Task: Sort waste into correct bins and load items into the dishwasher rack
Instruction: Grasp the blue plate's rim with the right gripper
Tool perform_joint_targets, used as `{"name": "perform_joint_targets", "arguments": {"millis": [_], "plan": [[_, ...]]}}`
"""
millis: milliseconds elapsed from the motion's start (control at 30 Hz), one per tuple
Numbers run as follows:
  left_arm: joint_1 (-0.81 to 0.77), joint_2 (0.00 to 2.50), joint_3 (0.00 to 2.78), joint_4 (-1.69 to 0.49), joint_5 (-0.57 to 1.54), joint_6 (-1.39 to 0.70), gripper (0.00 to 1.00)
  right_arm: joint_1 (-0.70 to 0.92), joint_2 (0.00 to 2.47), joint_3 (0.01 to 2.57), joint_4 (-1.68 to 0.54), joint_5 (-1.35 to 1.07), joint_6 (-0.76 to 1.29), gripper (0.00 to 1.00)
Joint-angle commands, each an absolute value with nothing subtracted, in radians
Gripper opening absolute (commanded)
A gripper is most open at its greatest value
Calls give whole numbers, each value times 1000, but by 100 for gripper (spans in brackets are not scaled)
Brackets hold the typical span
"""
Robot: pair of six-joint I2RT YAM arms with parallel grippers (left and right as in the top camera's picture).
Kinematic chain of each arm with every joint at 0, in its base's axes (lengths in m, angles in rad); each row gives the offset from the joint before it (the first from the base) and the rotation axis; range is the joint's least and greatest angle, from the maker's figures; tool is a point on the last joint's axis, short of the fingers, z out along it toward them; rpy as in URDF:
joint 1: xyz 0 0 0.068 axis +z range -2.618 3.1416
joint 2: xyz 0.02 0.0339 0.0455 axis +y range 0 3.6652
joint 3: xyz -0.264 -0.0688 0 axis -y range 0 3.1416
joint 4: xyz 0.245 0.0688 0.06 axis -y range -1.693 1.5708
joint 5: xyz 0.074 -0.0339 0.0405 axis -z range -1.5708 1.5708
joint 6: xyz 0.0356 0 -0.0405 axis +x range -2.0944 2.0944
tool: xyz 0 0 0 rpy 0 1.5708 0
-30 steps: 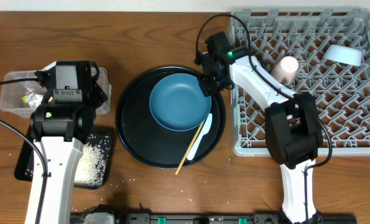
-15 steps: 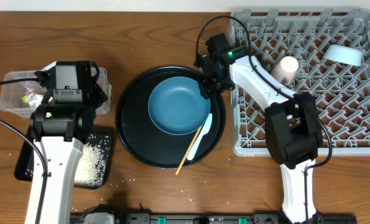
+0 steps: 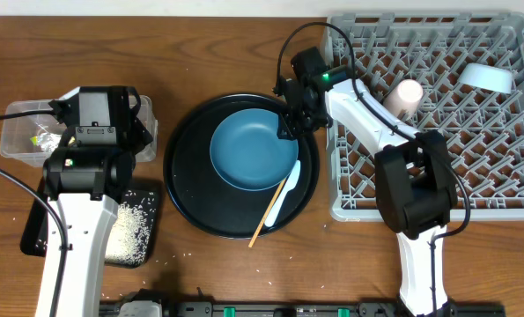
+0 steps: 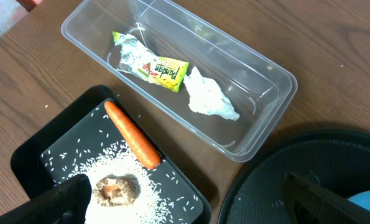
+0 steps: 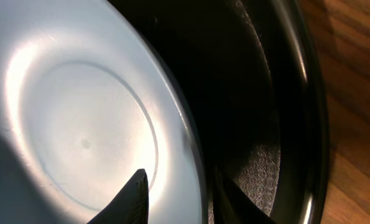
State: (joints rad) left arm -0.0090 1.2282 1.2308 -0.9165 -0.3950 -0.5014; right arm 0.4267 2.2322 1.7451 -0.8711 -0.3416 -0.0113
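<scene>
The step in hand looks like loading the large dark blue plate [image 3: 248, 150]. The right end effector [image 3: 290, 126] stands at the plate's rim, its fingers parted with the rim between them: one over the plate, the other outside it, above the round black tray [image 3: 191, 176]. No pinch shows.

The next move, I judge, calls for closing on that rim, lifting, and tilting the plate between the pegs of the dishwasher rack [image 3: 473, 167] just beside this end effector.

The left end effector [image 4: 191, 196] hangs wide open and holds nothing.

Counted:
- **Near the right end effector:** one plate, one white knife [image 3: 284, 198], one wooden chopstick [image 3: 263, 220].
- **In the rack:** one pink cup [image 3: 404, 97], one light blue vessel [image 3: 486, 77].
- **Under the left end effector, two bins:**
  - The clear box [image 4: 247, 81] holds one wrapper [image 4: 150, 64] and one tissue [image 4: 211, 99].
  - The black tray [image 4: 35, 162] holds one carrot [image 4: 132, 134], one brown lump [image 4: 113, 190] and scattered rice [image 4: 153, 205].
</scene>
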Motion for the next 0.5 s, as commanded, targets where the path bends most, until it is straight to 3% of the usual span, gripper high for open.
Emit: {"name": "perform_joint_targets", "arguments": {"millis": [0, 100, 333, 467], "plan": [[-5, 1229, 1232, -920, -401, -518, 98, 447, 2239, 1718, -863, -355, -12, 26], [-5, 1229, 1232, -920, -401, -518, 98, 448, 2239, 1706, -852, -355, -12, 24], [-5, 1229, 1232, -920, -401, -518, 98, 448, 2239, 1706, -852, -355, -12, 8], [-5, 1229, 1232, -920, -401, -518, 98, 448, 2239, 1706, -852, -356, -12, 8]]}}
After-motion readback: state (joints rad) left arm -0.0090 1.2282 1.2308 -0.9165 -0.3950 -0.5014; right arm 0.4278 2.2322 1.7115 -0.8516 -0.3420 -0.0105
